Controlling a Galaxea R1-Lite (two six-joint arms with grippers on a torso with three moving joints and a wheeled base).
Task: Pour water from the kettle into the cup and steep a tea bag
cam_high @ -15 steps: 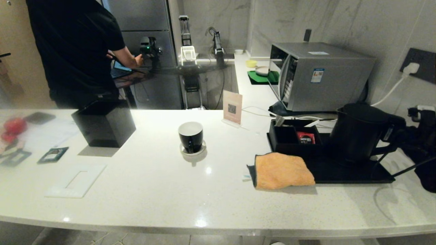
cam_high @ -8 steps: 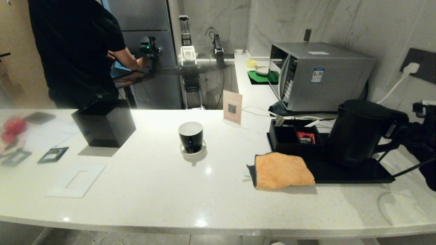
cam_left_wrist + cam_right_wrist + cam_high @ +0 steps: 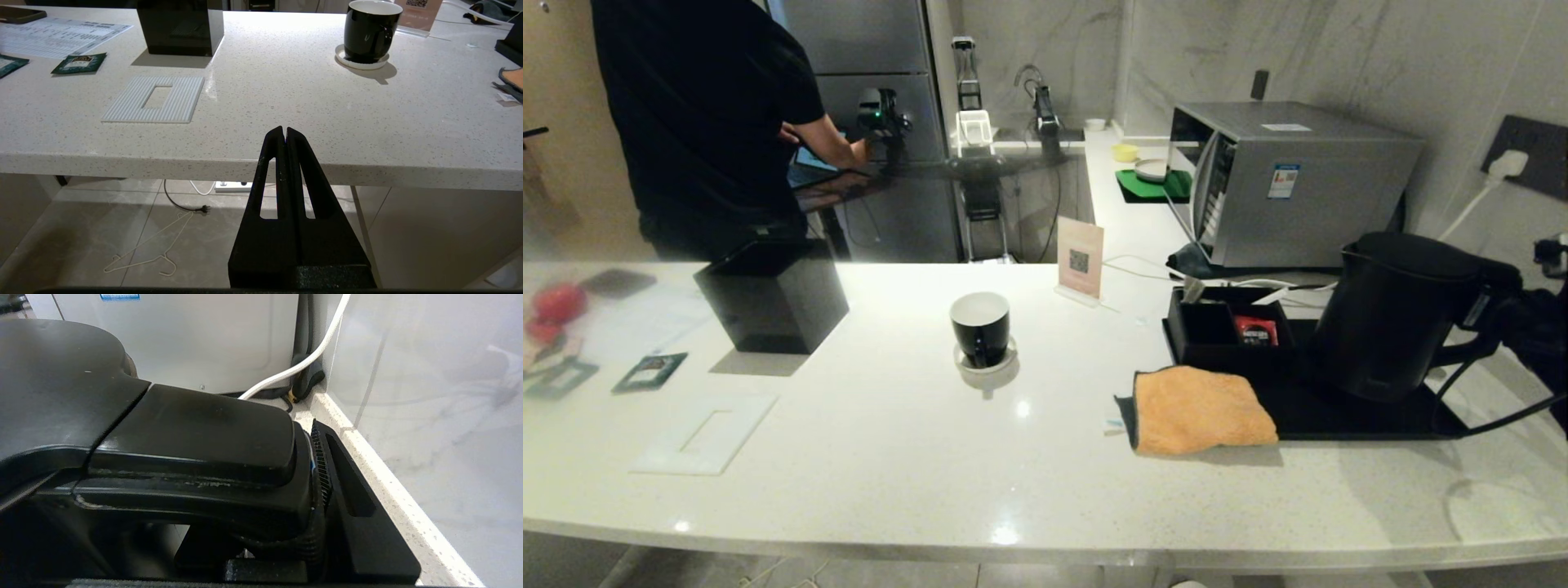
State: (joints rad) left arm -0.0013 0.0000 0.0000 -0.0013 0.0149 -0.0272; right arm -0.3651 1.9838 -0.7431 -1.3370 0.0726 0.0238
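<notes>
- One kettle (image 3: pixel 1392 314), right of the cup (image 3: pixel 980 328), handle clamped in right gripper (image 3: pixel 1499 314) fingers (image 3: pixel 347 506).
- One cup, on the worktop (image 3: pixel 980 457).
- Left gripper (image 3: pixel 285 132) fingers together, before the worktop edge.

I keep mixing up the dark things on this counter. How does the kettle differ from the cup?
The kettle is far bigger than the cup. The kettle is matte black with a closed lid; the cup is glossy black, open-topped and white inside. The kettle is gripped at its handle by the right gripper above the black tray; the cup stands untouched on a white saucer mid-counter. Both are black, upright and have handles.
</notes>
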